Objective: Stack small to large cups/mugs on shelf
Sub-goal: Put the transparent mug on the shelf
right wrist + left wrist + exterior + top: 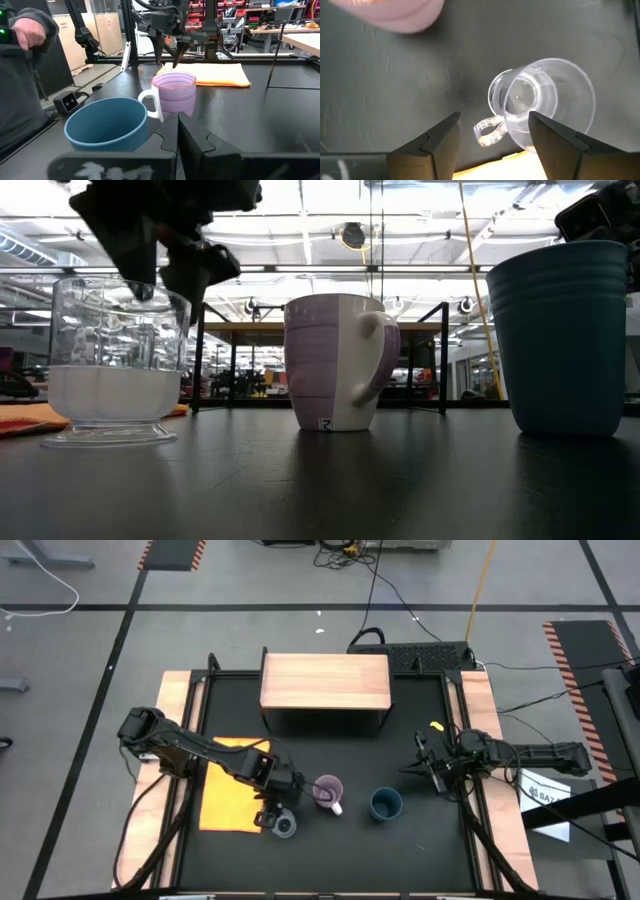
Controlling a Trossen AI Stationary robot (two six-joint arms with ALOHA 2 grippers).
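The tiny clear glass cup (pixel 286 826) stands upright on its foot on the black table near the front; its handle (pixel 489 131) shows in the left wrist view. My left gripper (pixel 272 812) is open just above the cup's rim (pixel 120 282), one finger (pixel 440 145) on each side of the handle, and touches nothing that I can see. The light purple mug (pixel 329 790) and the dark teal-blue cup (pixel 386 804) stand upright to the right of the glass cup. My right gripper (pixel 428 766) is shut and empty, right of the teal cup (pixel 107 125). The light-wood shelf (pixel 325 682) stands at the back.
A yellow-orange mat (pixel 235 795) lies flat under the left arm, left of the glass cup. Wooden side rails (pixel 480 710) border the black table. A person in a grey sleeve (pixel 25 55) stands beyond the table's near edge.
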